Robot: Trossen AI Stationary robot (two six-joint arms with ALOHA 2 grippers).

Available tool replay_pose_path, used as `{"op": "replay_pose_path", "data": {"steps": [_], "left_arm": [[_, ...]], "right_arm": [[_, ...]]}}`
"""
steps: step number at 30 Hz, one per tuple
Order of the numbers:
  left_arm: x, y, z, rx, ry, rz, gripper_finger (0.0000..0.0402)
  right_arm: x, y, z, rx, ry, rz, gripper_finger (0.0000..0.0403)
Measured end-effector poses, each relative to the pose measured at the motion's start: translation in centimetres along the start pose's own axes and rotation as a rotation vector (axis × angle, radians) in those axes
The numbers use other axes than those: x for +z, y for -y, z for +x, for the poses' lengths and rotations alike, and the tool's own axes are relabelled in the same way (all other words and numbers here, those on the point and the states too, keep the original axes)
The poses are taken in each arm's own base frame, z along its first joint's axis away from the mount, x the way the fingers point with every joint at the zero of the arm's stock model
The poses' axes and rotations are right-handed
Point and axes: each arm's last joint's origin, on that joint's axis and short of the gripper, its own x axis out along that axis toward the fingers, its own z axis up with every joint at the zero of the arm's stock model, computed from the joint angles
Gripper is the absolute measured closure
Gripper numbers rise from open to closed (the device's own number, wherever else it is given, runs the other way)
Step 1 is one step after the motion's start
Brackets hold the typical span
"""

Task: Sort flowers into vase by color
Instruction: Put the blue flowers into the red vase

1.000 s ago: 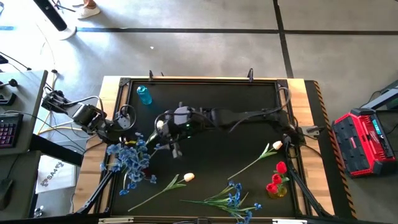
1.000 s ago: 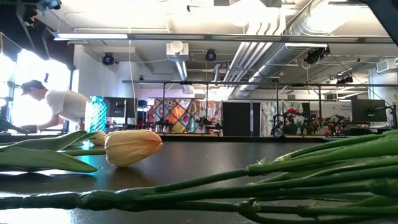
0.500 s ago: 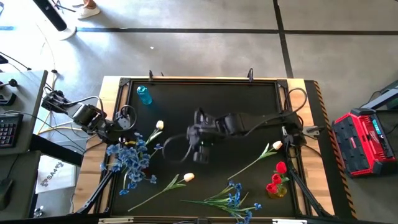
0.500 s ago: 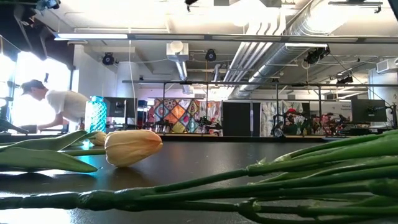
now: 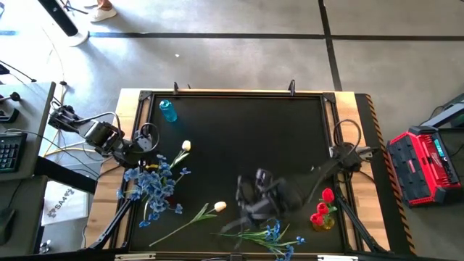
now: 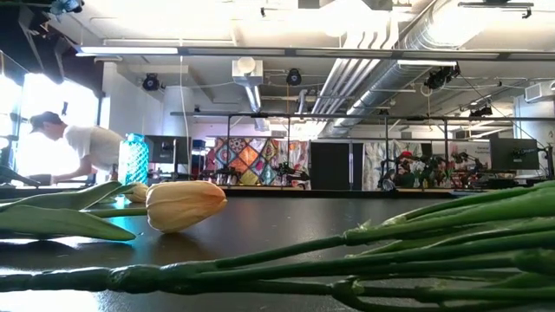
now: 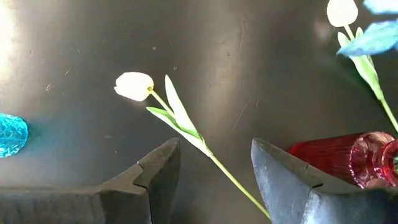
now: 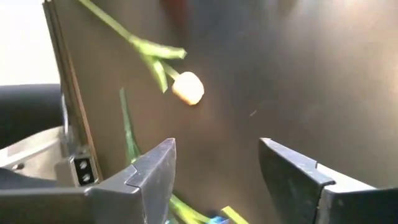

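Observation:
My right gripper (image 5: 248, 206) hangs open over the table's near middle, between a cream tulip (image 5: 220, 206) and a blue spray (image 5: 272, 232). Its wrist view shows that tulip (image 8: 186, 88) lying on the table ahead of the open fingers (image 8: 214, 168). My left gripper (image 5: 148, 138) waits open at the table's left edge. A second cream tulip (image 7: 134, 86) lies before it, and its stem runs under the gap between the fingers without touching them. A bunch of blue blossoms (image 5: 152, 185) stands in a red vase near the left edge. Red tulips (image 5: 324, 206) stand in a yellow vase.
A blue vase (image 5: 168, 110) stands at the far left corner. A red ribbed vase (image 7: 339, 158) shows close beside my left gripper. In the low view, green stems (image 6: 408, 238) cross the foreground, and a person (image 6: 74, 143) bends over beyond the table. The table's far middle (image 5: 254, 123) is bare.
My right arm has swept from the table's left part, beside the cream tulip there, across the middle toward the near edge. It now covers the spot near the right edge where a third cream tulip showed. No flower has visibly moved.

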Motion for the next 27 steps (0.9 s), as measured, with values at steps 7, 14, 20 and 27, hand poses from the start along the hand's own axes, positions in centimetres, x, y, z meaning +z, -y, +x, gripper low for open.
{"op": "replay_pose_path", "data": {"steps": [7,14,20,27], "left_arm": [[0.0,0.0,0.0,0.000,0.001,0.003,0.0218],[0.0,0.0,0.0,-0.003,0.000,-0.007,0.0218],[0.0,0.1,0.0,-0.034,-0.018,-0.008,0.0218],[0.0,0.1,0.0,-0.035,-0.020,-0.008,0.0218]], "right_arm": [[-4.5,-3.5,5.6,0.072,-0.043,0.069,0.0206],[-8.7,-3.9,10.7,0.134,-0.121,0.093,0.0205],[-10.6,-4.0,13.6,0.275,-0.142,0.068,0.0205],[-11.3,-3.6,14.5,0.287,-0.137,-0.008,0.0205]]}}
